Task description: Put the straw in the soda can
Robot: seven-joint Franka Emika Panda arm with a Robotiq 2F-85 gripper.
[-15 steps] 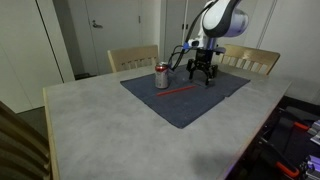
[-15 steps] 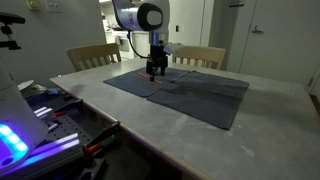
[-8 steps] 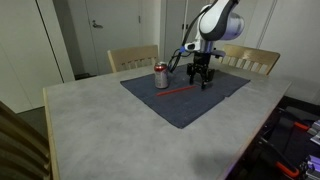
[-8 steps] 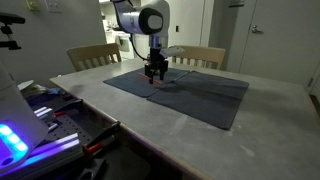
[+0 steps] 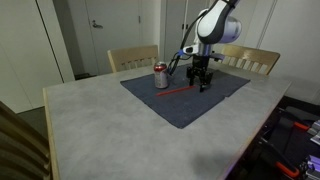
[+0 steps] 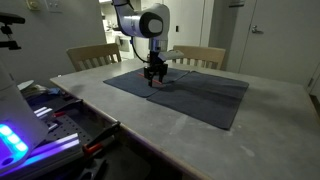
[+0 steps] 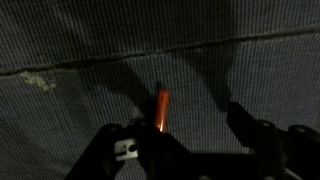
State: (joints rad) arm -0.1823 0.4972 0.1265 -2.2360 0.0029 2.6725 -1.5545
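The red straw point(image 5: 178, 90) lies flat on a dark blue mat point(image 5: 215, 98), just in front of the soda can point(image 5: 161, 76), which stands upright near the mat's left part. My gripper point(image 5: 200, 84) points down over the straw's right end, low above the mat, and is open. In the wrist view the straw's end point(image 7: 162, 108) shows between the two dark fingers point(image 7: 187, 125), close to the left one, with cloth beneath. In an exterior view the gripper point(image 6: 153, 80) hides the can, but I can make the straw out there.
The mat lies on a grey table point(image 5: 100, 125). Two wooden chairs point(image 5: 133, 58) point(image 5: 252, 59) stand at the far edge. A chair back point(image 5: 15, 140) stands at the near left corner. Equipment with lights point(image 6: 30, 135) lies beside the table.
My gripper has moved straight down over the straw's end. The straw and can have not moved.
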